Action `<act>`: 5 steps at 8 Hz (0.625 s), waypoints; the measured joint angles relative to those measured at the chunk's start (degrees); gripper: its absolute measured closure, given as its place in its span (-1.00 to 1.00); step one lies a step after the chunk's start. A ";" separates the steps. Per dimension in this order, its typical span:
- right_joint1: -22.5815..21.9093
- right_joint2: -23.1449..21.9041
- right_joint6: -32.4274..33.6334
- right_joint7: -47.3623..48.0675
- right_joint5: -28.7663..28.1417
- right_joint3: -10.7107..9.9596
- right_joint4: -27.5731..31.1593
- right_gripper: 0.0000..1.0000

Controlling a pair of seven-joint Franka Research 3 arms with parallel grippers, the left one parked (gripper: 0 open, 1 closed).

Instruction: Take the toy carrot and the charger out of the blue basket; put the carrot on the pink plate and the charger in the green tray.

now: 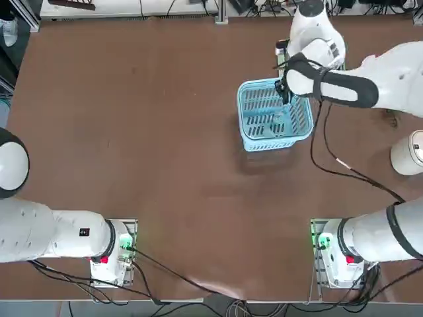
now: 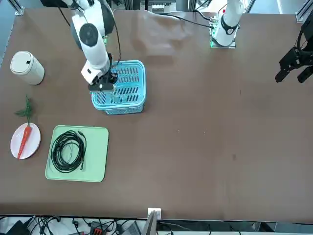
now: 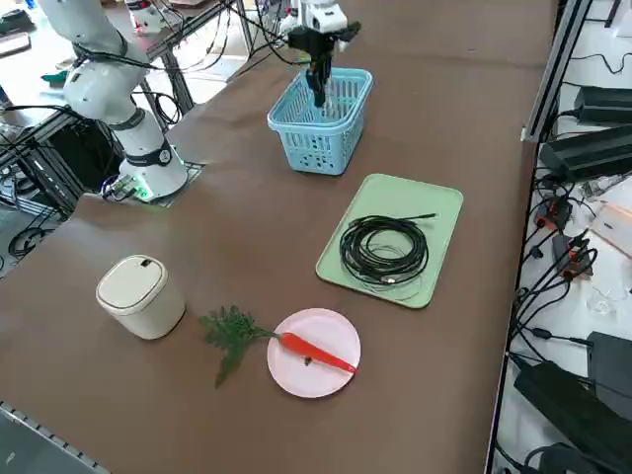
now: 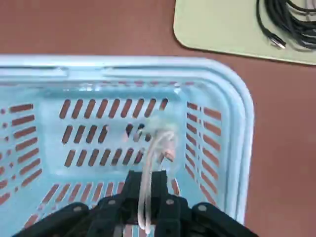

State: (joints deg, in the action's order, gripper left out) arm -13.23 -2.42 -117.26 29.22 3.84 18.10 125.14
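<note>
A brown tabletop (image 2: 195, 147) is bordered by metal framing (image 2: 150, 223), with pale grey floor (image 2: 12, 36) beyond the tabletop.

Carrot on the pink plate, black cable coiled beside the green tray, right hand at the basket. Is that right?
Not quite: the cable is coiled on the tray, as the right side view shows. Carrot, plate, right hand and basket are as you say.
</note>
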 joint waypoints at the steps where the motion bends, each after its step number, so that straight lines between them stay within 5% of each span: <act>1: -1.33 -2.48 4.56 0.94 -0.75 0.08 -1.20 0.97; 5: -3.28 -5.37 22.24 2.68 -1.04 -0.24 -16.45 0.97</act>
State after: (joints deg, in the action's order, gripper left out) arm -16.52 -7.79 -95.02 31.90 2.80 17.86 108.68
